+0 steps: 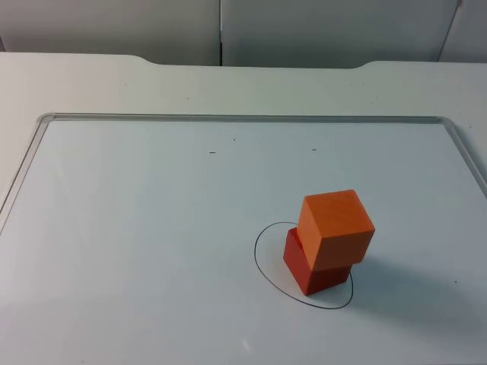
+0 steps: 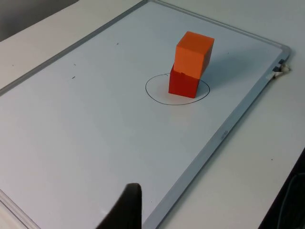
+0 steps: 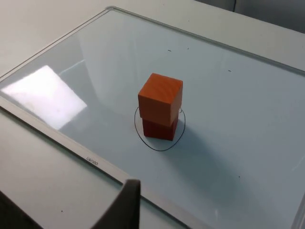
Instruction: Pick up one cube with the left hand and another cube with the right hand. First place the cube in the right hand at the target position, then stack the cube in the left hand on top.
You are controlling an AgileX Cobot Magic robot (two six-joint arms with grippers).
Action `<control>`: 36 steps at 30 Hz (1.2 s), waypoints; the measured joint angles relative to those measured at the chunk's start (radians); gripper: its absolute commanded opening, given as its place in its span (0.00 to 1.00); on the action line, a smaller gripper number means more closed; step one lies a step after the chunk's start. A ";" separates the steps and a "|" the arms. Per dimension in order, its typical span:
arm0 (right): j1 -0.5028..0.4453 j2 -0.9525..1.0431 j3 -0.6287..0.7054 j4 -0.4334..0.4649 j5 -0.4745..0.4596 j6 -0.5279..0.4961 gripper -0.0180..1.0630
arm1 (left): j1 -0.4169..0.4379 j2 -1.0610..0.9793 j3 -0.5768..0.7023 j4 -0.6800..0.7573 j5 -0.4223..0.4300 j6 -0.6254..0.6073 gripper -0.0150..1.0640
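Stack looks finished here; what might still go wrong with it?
1. The orange cube sits turned and offset on the red cube, overhanging an edge; a bump to the whiteboard may topple it.
2. The red cube reaches the drawn circle line on one side in the top view, so placement may be judged marginal.

There are two cubes: one orange cube [image 1: 336,226] and one red cube [image 1: 316,271] (the orange sits on the red). There is one drawn circle [image 1: 262,266] and one whiteboard [image 1: 137,251].
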 measured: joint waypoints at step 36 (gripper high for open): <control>0.000 0.000 0.000 0.021 0.000 0.000 0.98 | 0.000 0.000 0.000 0.000 0.000 -0.008 0.99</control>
